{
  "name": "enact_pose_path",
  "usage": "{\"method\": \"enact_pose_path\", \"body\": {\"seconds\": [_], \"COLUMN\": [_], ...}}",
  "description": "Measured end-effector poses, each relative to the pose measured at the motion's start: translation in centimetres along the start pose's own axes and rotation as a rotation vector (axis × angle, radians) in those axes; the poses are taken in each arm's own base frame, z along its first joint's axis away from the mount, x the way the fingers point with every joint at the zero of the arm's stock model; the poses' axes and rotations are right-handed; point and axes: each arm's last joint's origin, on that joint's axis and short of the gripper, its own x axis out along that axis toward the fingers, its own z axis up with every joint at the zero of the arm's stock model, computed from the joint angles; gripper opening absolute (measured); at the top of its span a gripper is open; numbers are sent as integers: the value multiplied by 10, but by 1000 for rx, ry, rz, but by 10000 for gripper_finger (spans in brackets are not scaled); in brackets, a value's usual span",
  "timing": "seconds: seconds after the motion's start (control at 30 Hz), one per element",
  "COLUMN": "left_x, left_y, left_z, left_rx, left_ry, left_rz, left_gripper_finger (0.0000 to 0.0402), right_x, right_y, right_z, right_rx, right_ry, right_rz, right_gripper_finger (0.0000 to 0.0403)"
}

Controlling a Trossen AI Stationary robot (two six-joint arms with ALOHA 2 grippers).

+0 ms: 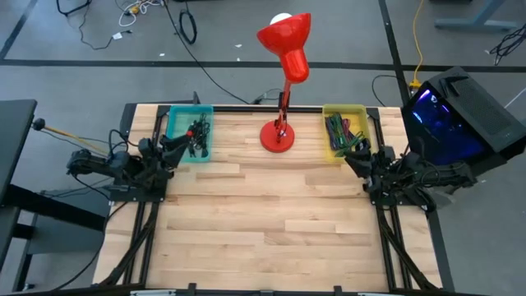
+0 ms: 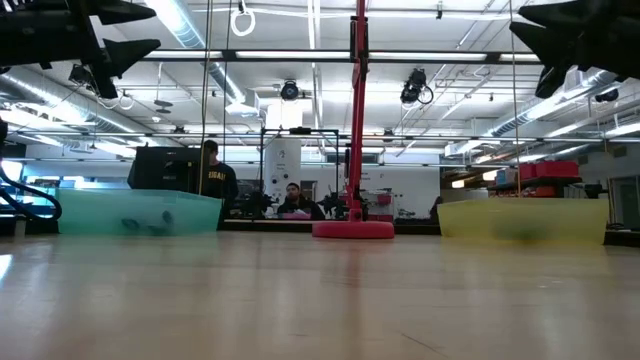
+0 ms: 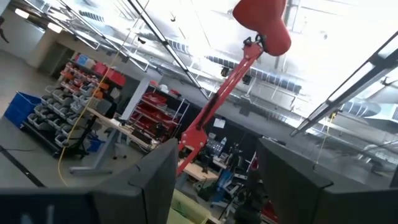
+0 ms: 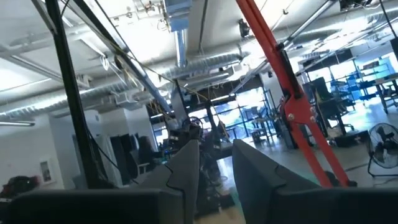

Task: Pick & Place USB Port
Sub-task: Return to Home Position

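Wrist views showed each gripper's fingers parted, clasping nothing: the left gripper (image 1: 179,145) at the table's 10 o'clock, the right gripper (image 1: 354,158) at 2 o'clock. Only the high view revealed black USB cables (image 1: 197,130) in the green bin (image 1: 187,109) at 11 o'clock and green-and-black cables (image 1: 340,131) in the yellow bin (image 1: 345,108) at 1 o'clock, flanking a red lamp (image 1: 278,137).

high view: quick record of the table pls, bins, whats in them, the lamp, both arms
teal bin: back left of the table, holds black cables
yellow bin: back right, holds green and black cables
red lamp: base stands between the two bins
left pincer: open, empty, raised by the teal bin
right pincer: slightly open, empty, raised by the yellow bin
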Motion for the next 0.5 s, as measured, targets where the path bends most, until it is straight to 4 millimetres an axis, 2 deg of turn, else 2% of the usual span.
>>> {"method": "enact_pose_path", "body": {"seconds": [0.1,0.2,0.37,0.47,0.5], "left_x": [0,1,4,4,4], "left_y": [1,3,7,8,8], "left_z": [0,1,3,3,3], "left_rx": [3,17,44,49,52], "left_ry": [-4,-20,-53,-61,-62], "left_rz": [6,30,81,92,95], "left_gripper_finger": [222,222,222,222,222], "right_x": [0,-1,-5,-10,-10], "right_y": [0,1,1,-2,-2], "right_z": [-3,-11,-28,-42,-42], "right_rx": [-59,-126,-154,-213,-232], "right_ry": [34,123,317,468,471], "right_rz": [2,87,209,224,215], "right_gripper_finger": [100,100,100,100,100]}}
